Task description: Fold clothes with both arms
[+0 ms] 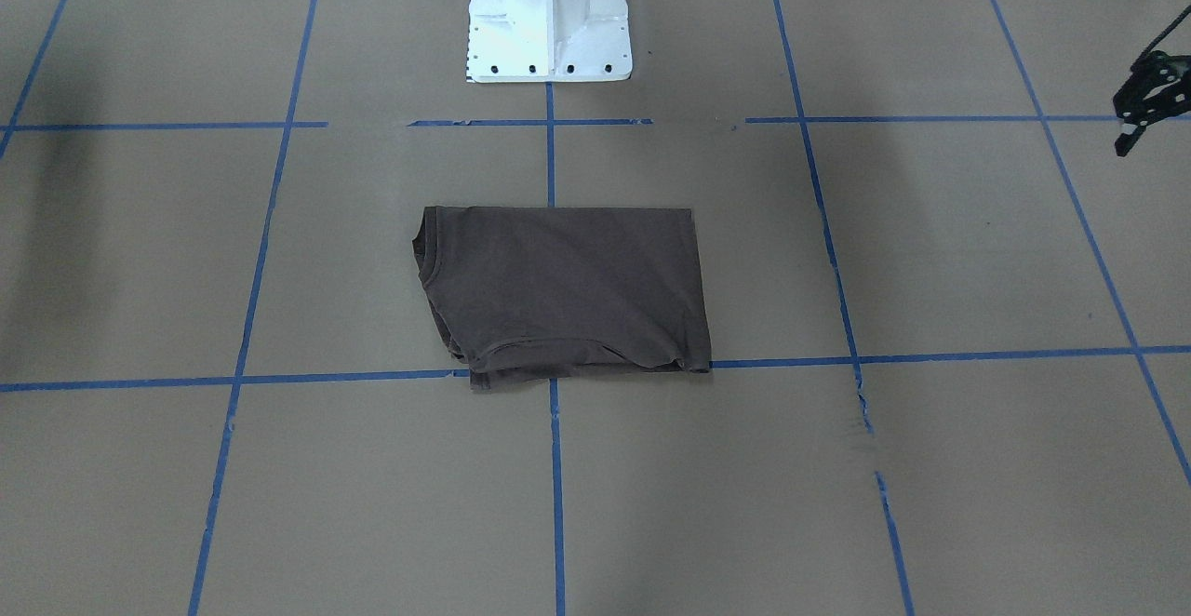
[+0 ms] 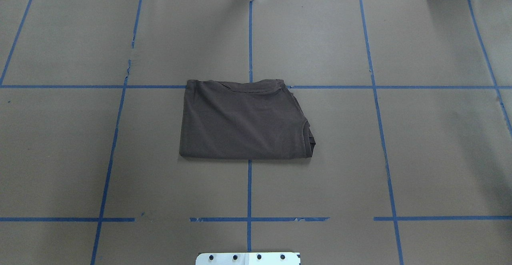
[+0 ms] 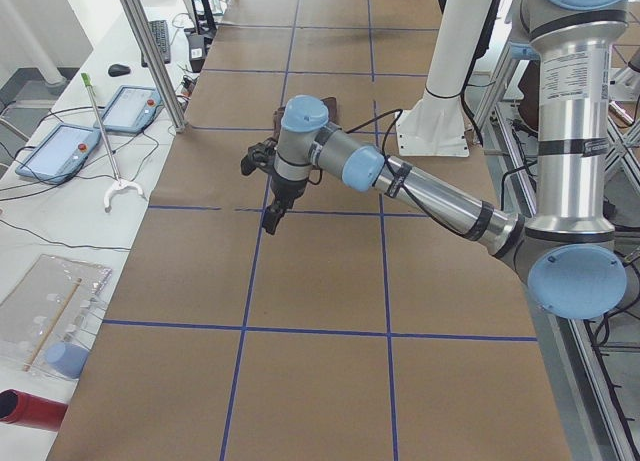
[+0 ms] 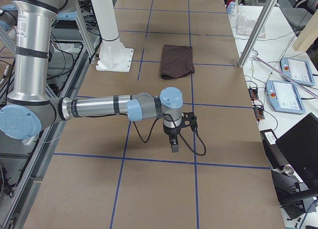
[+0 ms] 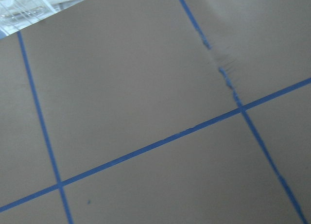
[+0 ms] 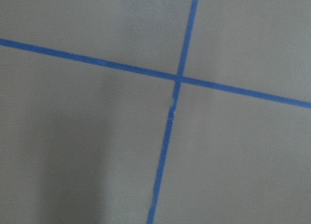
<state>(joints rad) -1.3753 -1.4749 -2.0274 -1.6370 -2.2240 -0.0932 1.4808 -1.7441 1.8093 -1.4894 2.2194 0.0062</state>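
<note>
The folded shirt [image 2: 244, 121] lies flat in the middle of the table [image 2: 420, 157], well apart from both grippers. The left gripper [image 3: 270, 219] hangs toward the table's left end and the right gripper [image 4: 174, 147] toward its right end. Neither holds cloth, and how far their jaws stand apart cannot be told.

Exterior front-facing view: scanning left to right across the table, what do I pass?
Folded T-shirt → left gripper, at the right edge. The white pedestal base sits within the shirt's left-right span, so it is left out of the order.
</note>
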